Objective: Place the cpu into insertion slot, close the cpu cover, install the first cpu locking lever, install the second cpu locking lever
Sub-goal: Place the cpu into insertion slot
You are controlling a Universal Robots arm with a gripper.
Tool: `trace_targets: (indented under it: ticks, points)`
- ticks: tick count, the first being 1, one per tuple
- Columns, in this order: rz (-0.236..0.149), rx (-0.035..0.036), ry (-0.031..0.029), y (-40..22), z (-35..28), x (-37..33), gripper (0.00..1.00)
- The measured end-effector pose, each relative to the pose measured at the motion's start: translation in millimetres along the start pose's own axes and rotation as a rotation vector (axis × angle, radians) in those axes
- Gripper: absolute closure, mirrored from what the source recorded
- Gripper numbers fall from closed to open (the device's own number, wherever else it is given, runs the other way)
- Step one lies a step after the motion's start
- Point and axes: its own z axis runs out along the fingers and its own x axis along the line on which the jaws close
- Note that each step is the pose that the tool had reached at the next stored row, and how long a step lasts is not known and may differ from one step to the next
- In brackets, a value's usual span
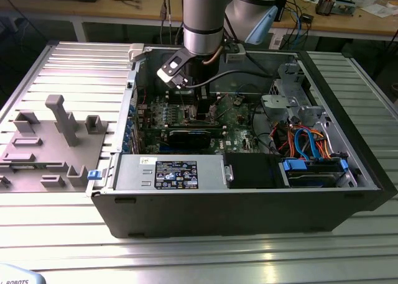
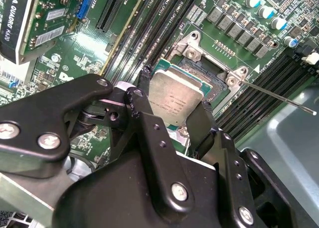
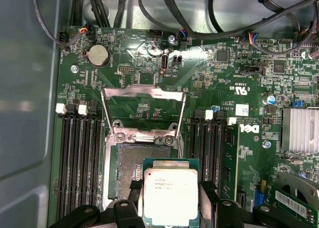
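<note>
One gripper (image 2: pixel 172 106) clenched on cpu (image 3: pixel 170 195) over motherboard (image 3: pixel 149 63), case (image 1: pixel 236 209) on ribbed metal table (image 1: pixel 81 60), workbench (image 1: pixel 124 7) behind

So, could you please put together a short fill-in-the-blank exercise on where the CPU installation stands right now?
1. The tool is shut on the ____, gripping it by two opposite edges.
2. The cpu cover stands ____, swung up away from the socket.
3. The socket is ____, its contact field bare with no chip seated in it.

Missing words: cpu; open; empty.
</note>
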Motion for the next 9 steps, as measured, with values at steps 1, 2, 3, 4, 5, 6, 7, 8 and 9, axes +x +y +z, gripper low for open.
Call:
trace_targets:
  ticks: [1,2,3,4,5,6,7,8,9]
  points:
    - [0.0,0.0001,-0.0001,-0.1,0.2,0.0,0.46]
    - [0.0,0.0001,0.0,-0.1,0.4,0.0,0.46]
    - [0.0,0.0001,0.0,-0.1,0.6,0.0,0.46]
    - [0.0,0.0001,0.0,-0.1,0.8,0.0,0.46]
    - [0.0,0.0001,-0.0001,-0.2,1.0,0.0,0.46]
    - [0.0,0.0001,0.0,-0.2,1.3,0.0,0.46]
    - [0.0,0.0001,0.0,-0.2,1.6,0.0,0.46]
    - [0.0,0.0,-0.0001,-0.3,1.8,0.0,0.46]
    - [0.0,0.0001,0.0,-0.3,2.0,0.0,0.46]
